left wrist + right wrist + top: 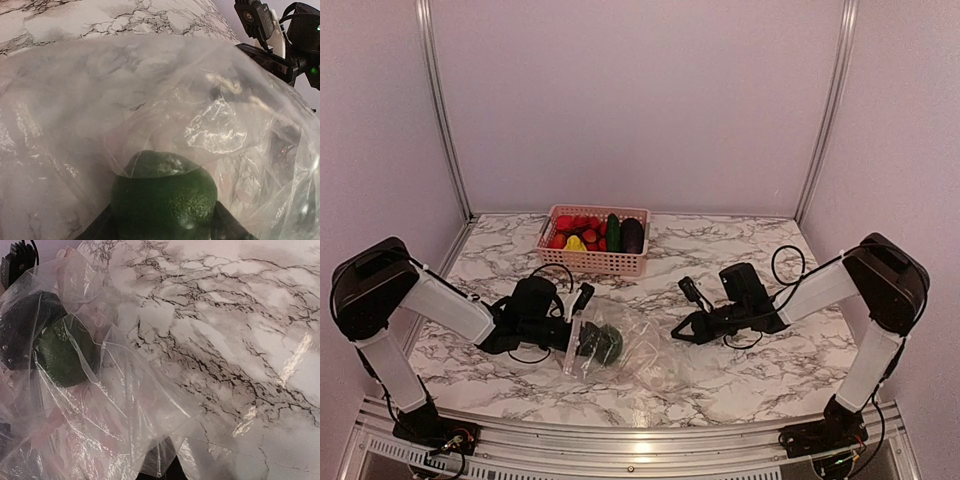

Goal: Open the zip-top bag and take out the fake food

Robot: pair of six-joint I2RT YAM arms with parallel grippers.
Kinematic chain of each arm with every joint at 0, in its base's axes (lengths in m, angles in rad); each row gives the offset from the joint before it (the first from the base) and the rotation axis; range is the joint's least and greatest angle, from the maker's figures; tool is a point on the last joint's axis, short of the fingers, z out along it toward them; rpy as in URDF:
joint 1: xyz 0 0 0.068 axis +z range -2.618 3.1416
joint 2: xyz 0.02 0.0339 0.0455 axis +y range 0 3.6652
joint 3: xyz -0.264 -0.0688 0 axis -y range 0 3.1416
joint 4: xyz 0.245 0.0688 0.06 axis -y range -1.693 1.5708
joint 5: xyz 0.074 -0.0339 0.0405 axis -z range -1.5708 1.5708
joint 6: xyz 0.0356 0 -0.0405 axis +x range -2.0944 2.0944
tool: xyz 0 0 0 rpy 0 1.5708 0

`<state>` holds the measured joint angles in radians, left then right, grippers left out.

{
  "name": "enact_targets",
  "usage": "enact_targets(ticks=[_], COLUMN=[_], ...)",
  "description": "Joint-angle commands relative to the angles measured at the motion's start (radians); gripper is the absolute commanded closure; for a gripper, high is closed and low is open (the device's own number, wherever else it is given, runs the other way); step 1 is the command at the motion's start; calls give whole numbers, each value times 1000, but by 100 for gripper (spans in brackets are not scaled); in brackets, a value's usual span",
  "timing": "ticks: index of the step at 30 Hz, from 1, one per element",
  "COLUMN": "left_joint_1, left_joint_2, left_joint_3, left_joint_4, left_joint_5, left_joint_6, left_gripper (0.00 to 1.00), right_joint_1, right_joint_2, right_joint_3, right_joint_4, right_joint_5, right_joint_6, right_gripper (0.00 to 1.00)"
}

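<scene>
Where the zip-top bag (638, 352) lies: mid-desk, nearer the front edge than the back, slack and crumpled between the 2 claws.
Left gripper (162, 229): clenched on the round green piece (162, 192), 1 finger touching each flank. Film drapes over its top, and I cannot tell whether any is trapped in the grip.
Right gripper (680, 330): looks pinched on a fold at the bag's right end — only a thin bite of film.
Pink basket (600, 263): at the back edge, centre, holding the other fake food (582, 232), well apart from the bag.
Trapped film: would drag the whole bag along with the piece.
Thin pinch: could slip, so nothing anchors the bag.
Glossy piece: round and slick — it may squirt out of the fingers.
</scene>
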<state>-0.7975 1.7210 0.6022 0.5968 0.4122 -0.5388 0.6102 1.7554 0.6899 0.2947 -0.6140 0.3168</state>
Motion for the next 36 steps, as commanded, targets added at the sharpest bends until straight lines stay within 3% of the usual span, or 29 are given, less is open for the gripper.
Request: enact_targets(ticks=[1,9,23,29,36], left_joint_1=[6,25,248,423,537], left_joint_2=[-49,-174,-468,-461,-246], left_joint_3=[-49,-79,-133,21,336], left_joint_4=[33,18,-159,-252,-380], left_joint_5=[31,54,107,54,-81], left_joint_6=[-9,-17,16,14,70], left_gripper=[66,64,64,64,63], right_joint_1=[-12,-37,-160,-178,-179], right_joint_2=[-14,-18,-105,-122,-113], right_joint_3=[3,-16,-85,-102,-97], right_joint_4=[-28,-34,-50,-52,-48], right_joint_5=[28,50,34,21,15], right_joint_6=[-10,-16,-47,-61,-65], right_gripper=[100,100,100,100,100])
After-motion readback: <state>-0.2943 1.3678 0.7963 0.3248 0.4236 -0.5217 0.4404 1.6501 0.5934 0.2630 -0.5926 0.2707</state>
